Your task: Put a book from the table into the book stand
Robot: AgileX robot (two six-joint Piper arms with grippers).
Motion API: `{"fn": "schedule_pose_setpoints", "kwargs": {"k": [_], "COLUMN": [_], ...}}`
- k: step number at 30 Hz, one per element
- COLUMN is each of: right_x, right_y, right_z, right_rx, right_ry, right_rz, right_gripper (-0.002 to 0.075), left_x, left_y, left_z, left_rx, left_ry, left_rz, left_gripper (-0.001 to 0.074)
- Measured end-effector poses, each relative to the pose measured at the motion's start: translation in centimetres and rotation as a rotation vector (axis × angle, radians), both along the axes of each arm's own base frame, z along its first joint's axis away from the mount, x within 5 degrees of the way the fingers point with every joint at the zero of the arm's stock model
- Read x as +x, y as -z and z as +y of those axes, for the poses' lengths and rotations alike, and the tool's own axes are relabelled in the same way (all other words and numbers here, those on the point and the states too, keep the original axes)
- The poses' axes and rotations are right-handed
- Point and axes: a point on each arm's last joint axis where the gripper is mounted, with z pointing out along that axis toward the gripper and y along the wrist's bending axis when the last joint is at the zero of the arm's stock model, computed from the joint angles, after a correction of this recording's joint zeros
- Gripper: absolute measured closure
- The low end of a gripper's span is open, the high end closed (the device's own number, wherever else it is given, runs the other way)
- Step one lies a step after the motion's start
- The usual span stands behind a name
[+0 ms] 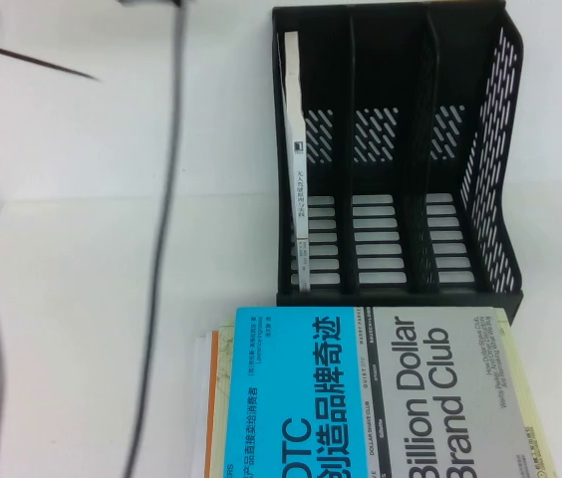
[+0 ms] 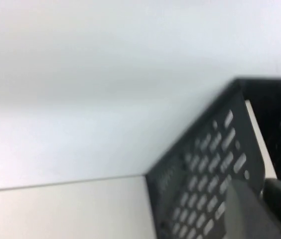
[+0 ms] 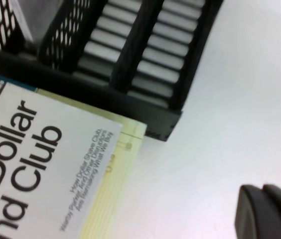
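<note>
The book (image 1: 298,159) stands upright on its edge in the leftmost slot of the book stand (image 1: 397,154), white spine facing the camera, leaning against the stand's left wall; its edge also shows as a pale strip inside the rack in the left wrist view (image 2: 256,130). The middle and right slots hold nothing. The stand sits on the white table (image 1: 82,329), open front toward the robot, perforated right side visible (image 3: 125,55). Just in front of the stand, touching or nearly touching its front lip, lies a stack of books, topped by the cyan-and-grey "Billion Dollar Brand Club" book (image 1: 371,398), flat, cover up (image 3: 36,164). A yellowish book (image 3: 113,184) sticks out under it on the right, and a white-and-orange edge (image 1: 211,398) shows on the stack's left side. Dark cables (image 1: 171,149) hang blurred across the left of the high view. Left gripper (image 2: 260,209) is only a dark blurred shape close beside the stand's perforated left wall; it is nearly shut; cannot tell whether it touches. Right gripper (image 3: 270,211) hovers over bare table to the right of the stack; its dark tips sit pressed together, holding nothing.
</note>
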Motion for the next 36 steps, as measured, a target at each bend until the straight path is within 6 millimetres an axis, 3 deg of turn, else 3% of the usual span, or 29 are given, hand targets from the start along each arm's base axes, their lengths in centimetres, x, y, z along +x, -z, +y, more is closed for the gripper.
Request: {"fn": "schedule_pose_setpoints", "kwargs": {"k": [5, 9, 12, 15, 20, 27, 32, 36], "right_x": [-3.1, -5.9, -7.6, -9.1, -10.4, -10.8, -10.8, -10.9], "right_y": [-1.8, -1.5, -0.2, 1.6, 5.6, 9.8, 10.8, 11.1], "right_z": [-1.6, -2.9, -3.7, -4.3, -4.7, -4.7, -4.7, -4.8], "right_rx": [0.031, 0.06, 0.097, 0.153, 0.234, 0.309, 0.305, 0.296], "right_ry": [0.008, 0.005, 0.015, 0.041, 0.069, 0.097, 0.107, 0.114], "right_rz": [-0.092, -0.158, -0.194, -0.215, -0.239, -0.228, -0.203, -0.185], "right_gripper": [0.0729, 0.0729, 0.0729, 0.0729, 0.0729, 0.0729, 0.0729, 0.0729], "left_x": [-5.2, -9.9, -13.2, -16.1, -19.9, -24.4, -26.3, -27.0], "left_y": [-6.1, -10.0, -11.5, -11.6, -9.4, -1.7, 4.1, 7.0], "left_z": [3.1, 4.5, 4.4, 4.2, 3.8, 4.7, 5.4, 5.9], "left_rx": [0.059, 0.087, 0.12, 0.139, 0.148, 0.088, 0.009, -0.025], "left_ry": [-0.069, -0.063, -0.012, 0.04, 0.13, 0.17, 0.142, 0.109], "left_rz": [-0.141, -0.268, -0.32, -0.339, -0.359, -0.341, -0.353, -0.412], "left_gripper": [0.0727, 0.0733, 0.0734, 0.0734, 0.0734, 0.0734, 0.0734, 0.0734]}}
